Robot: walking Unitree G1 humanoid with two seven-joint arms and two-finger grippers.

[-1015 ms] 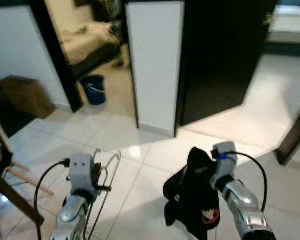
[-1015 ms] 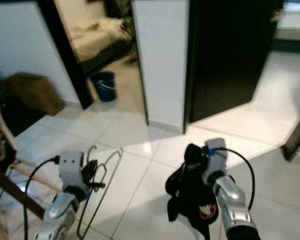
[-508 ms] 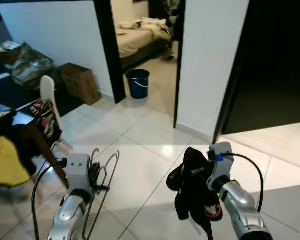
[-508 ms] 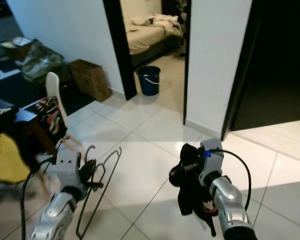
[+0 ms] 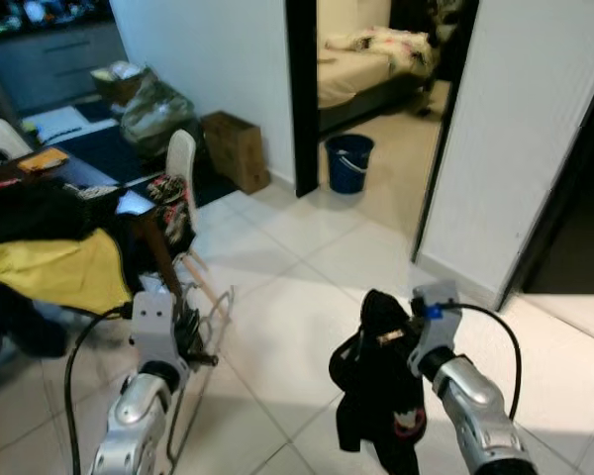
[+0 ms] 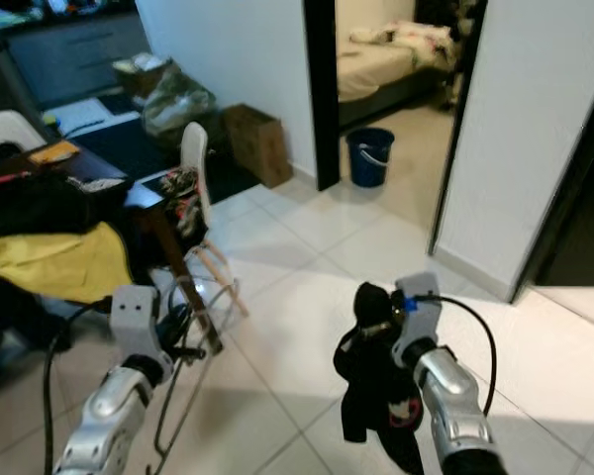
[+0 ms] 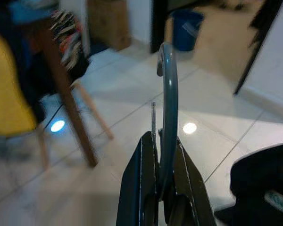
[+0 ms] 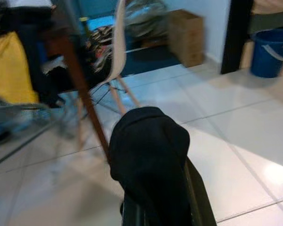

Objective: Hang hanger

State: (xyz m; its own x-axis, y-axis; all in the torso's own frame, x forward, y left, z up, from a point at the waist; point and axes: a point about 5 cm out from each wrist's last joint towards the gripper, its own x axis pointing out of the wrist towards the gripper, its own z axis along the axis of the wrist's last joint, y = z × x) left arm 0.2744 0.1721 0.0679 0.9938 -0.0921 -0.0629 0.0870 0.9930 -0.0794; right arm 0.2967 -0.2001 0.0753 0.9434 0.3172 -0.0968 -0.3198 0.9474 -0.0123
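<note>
Left gripper [image 7: 162,188] fingers clamp a wire hanger [image 7: 168,108]; right gripper [image 5: 401,341] fingers clamp a black garment [image 5: 381,396] above the floor [image 5: 297,317].

Two silver arms raised forward: left gripper [image 7: 161,188] at 7 o'clock, fingers clamped on a wire hanger [image 7: 169,94]; right gripper [image 5: 388,336] at 5 o'clock, gripping black cloth [image 5: 381,396].

hanger [image 7: 169,101]: grey wire, smooth | garment [image 5: 381,396]: black matt cloth | floor [image 5: 297,327]: glossy tile
</note>
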